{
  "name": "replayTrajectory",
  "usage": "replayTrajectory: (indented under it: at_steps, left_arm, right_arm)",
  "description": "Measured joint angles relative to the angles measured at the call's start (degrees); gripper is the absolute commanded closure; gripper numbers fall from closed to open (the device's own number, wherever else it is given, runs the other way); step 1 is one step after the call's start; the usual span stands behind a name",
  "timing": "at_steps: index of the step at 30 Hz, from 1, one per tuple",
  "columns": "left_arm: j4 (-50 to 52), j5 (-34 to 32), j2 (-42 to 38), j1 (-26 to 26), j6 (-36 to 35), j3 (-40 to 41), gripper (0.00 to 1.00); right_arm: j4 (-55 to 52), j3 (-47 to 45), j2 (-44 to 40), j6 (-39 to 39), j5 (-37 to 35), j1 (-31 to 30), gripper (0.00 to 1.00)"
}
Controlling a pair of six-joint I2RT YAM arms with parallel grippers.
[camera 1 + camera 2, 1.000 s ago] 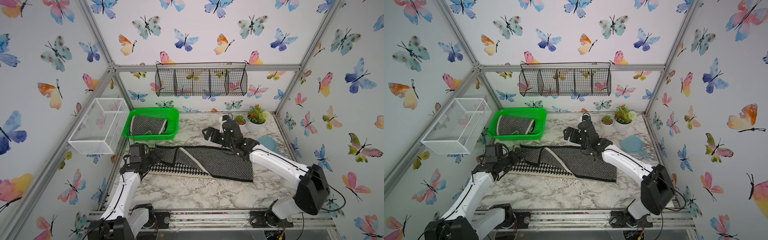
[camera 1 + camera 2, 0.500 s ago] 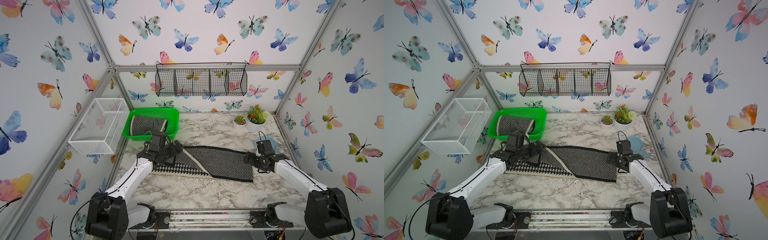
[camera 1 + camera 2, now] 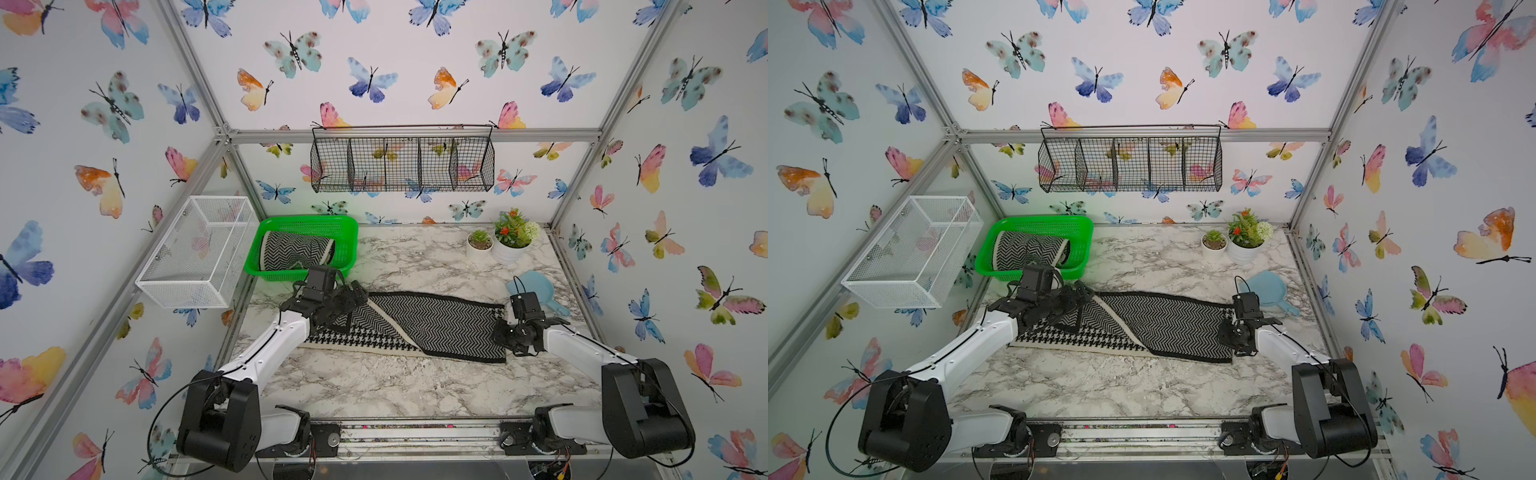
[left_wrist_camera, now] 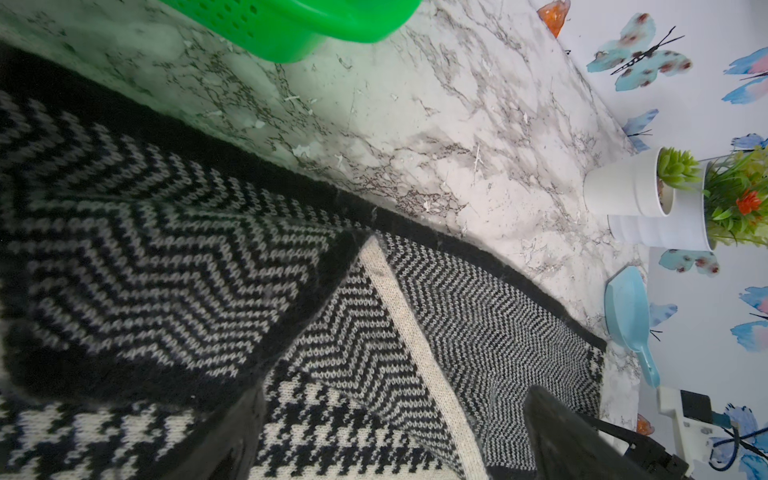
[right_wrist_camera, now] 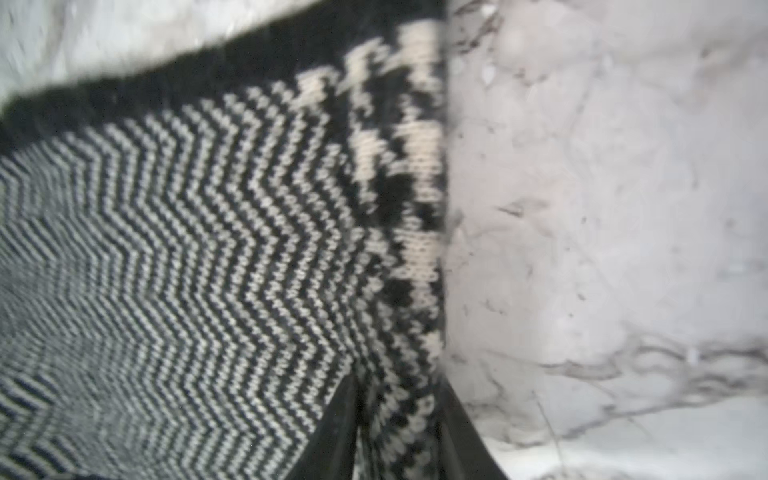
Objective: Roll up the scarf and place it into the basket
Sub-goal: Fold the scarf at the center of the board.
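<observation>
Scarf prob. soft, light, floppy knit, so grip at end hem: right fingers pinched narrow on it there, left fingers wide over folded end.

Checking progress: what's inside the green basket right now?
A rolled black-and-white zigzag scarf lies in the green basket. The roll covers most of the floor, so anything beneath it cannot be seen.

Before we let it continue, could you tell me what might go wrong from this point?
The right end effector pinches only the end edge of the scarf, so it may slip once rolling starts.
Its other end lies folded diagonally beneath the open left end effector; the roll may come out skewed.
The green basket already holds a rolled scarf, so room looks tight.
</observation>
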State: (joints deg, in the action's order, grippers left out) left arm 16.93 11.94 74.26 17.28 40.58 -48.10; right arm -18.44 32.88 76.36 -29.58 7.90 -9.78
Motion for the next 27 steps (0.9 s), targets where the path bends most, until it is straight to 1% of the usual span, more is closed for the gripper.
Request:
replayTrajectory:
  at_steps: [3, 6, 8, 13, 16, 19, 22, 27]
  left_arm:
    - [-0.20, 0.02, 0.66, 0.55, 0.02, 0.00, 0.02]
    - [-0.46, -0.02, 1.53, 1.95, 0.04, 0.00, 0.02]
    - [-0.50, 0.00, 2.36, 2.97, 0.31, 0.00, 0.02]
    - [-1.05, 0.04, 3.80, 4.22, 1.14, 0.00, 0.02]
    - [-1.64, 0.04, 3.80, 4.31, 1.29, 0.00, 0.02]
    - [-1.66, -0.04, 3.82, 4.33, 1.25, 0.02, 0.02]
    - [-2.45, -0.02, 4.02, 4.35, 1.22, 0.98, 0.02]
    - [-2.95, -0.07, 5.51, 5.03, 1.25, 3.15, 0.02]
  right_arm:
    - [0.50, 0.00, -0.09, 0.50, 1.68, 2.60, 0.98]
    - [-0.76, 1.01, -1.14, 1.79, 4.15, 7.39, 0.98]
    - [-2.91, 3.45, -2.64, 2.84, 5.05, 10.75, 0.98]
    - [-6.71, 13.11, -6.71, 6.21, 7.54, 20.17, 0.98]
    - [-8.13, 16.81, -7.48, 7.87, 8.98, 24.83, 0.98]
    - [-9.77, 18.40, -7.52, 8.87, 10.51, 28.57, 0.98]
    - [-10.64, 18.38, -7.67, 9.27, 11.69, 30.49, 0.98]
    - [-10.54, 16.94, -7.69, 9.25, 15.63, 30.77, 0.98]
